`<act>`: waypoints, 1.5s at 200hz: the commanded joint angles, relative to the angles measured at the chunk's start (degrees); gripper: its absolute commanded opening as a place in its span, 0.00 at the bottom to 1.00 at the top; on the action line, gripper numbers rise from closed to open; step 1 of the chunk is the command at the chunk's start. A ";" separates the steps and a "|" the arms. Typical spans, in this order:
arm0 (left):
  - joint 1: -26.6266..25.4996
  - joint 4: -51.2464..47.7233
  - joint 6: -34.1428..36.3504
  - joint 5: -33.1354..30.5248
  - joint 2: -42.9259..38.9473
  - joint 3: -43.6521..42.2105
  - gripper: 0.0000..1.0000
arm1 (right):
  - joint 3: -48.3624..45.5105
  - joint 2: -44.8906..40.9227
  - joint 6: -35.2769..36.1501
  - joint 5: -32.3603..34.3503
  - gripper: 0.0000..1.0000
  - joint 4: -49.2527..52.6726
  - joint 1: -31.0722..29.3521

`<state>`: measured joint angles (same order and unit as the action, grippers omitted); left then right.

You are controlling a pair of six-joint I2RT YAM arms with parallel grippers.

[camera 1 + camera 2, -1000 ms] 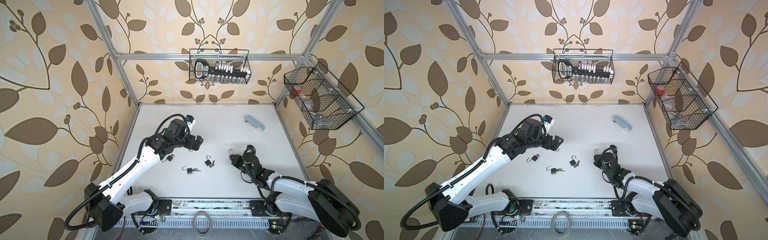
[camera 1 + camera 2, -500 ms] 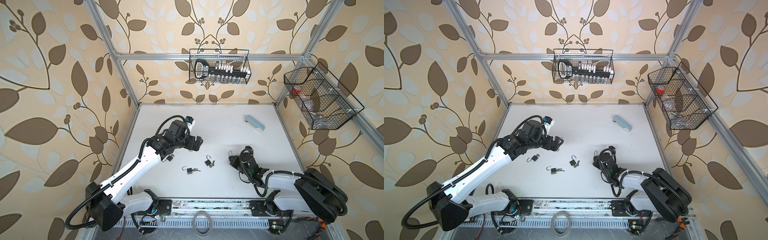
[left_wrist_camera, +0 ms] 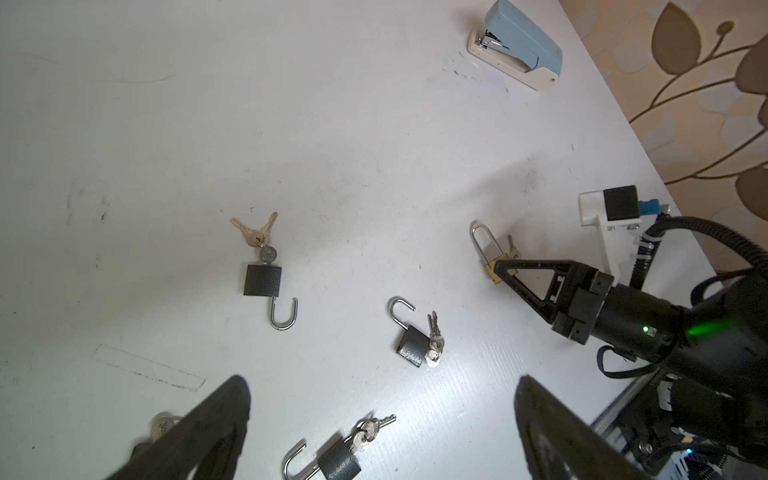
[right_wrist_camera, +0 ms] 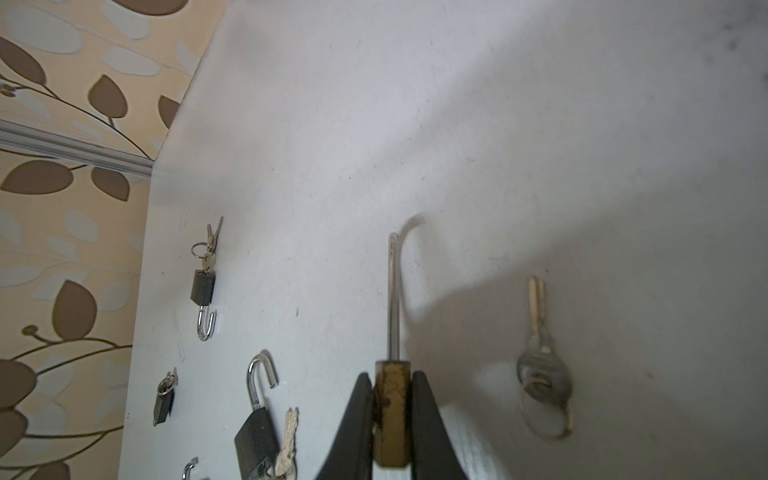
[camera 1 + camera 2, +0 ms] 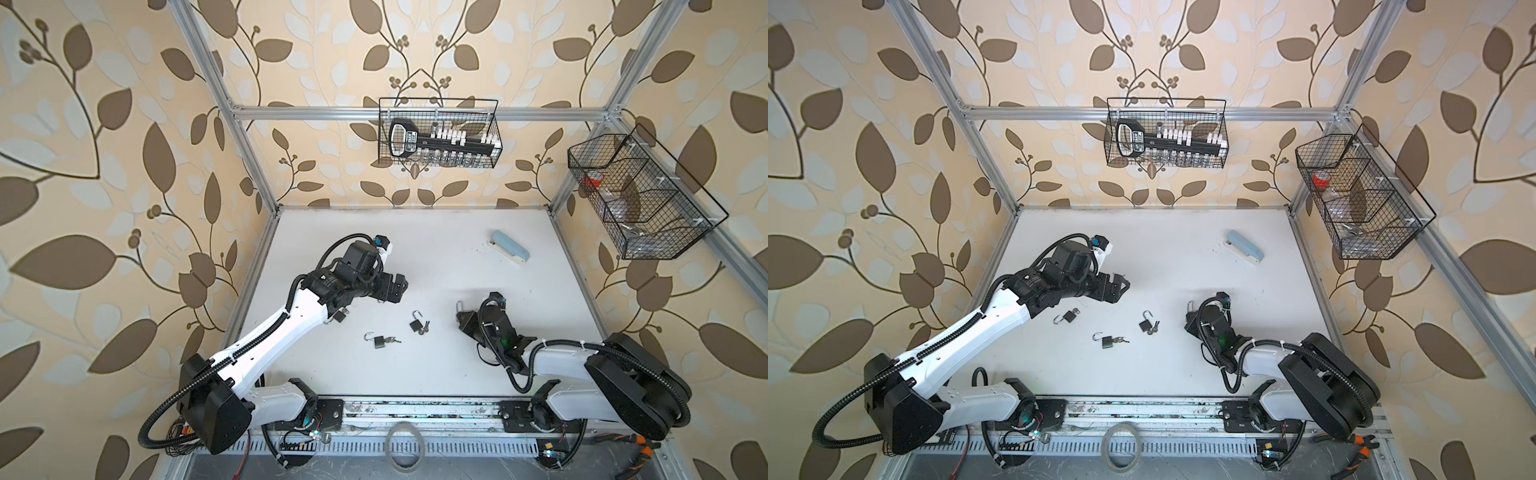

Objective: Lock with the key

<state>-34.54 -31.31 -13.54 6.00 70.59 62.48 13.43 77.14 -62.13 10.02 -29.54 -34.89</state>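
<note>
Over the last second the right arm has drawn its elbow in and its gripper has shifted a little toward the middle of the table (image 4: 540,124), while the left arm has hardly stirred. The right gripper (image 4: 391,376) is clamped on the body of the brass padlock (image 4: 392,415), whose long shackle (image 4: 392,291) points away from the wrist. Whether that shackle is seated cannot be told, and the keyhole end is hidden between the fingers. The keys (image 4: 542,370) lie flat on the table on their ring, just beside the held lock and apart from it. The left gripper (image 3: 381,384) hangs wide open and empty above the dark padlocks (image 3: 262,280), which lie with shackles sprung and keys in them. The step in hand looks like steadying the lock so it can be worked. The next move probably falls to the right gripper: let go of the lock, cross to the keys, pinch one by its head off the flat surface, and line it up with the keyhole.
</note>
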 commanded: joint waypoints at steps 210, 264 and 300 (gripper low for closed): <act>17.06 18.15 -22.20 22.25 -6.58 -17.82 0.99 | 10.87 -14.45 41.78 -1.41 0.46 19.47 -8.21; 27.95 19.80 -26.77 27.29 -8.54 -23.14 0.99 | 24.25 2.66 39.28 4.02 0.49 28.83 -18.74; 32.20 16.61 -24.82 29.13 -9.74 -21.98 0.99 | 30.46 11.14 38.25 5.18 0.54 33.02 -19.69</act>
<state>-4.08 -14.61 -38.74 31.73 62.94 39.22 39.99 84.36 -23.94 12.71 -2.44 -53.93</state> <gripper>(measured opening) 0.989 0.533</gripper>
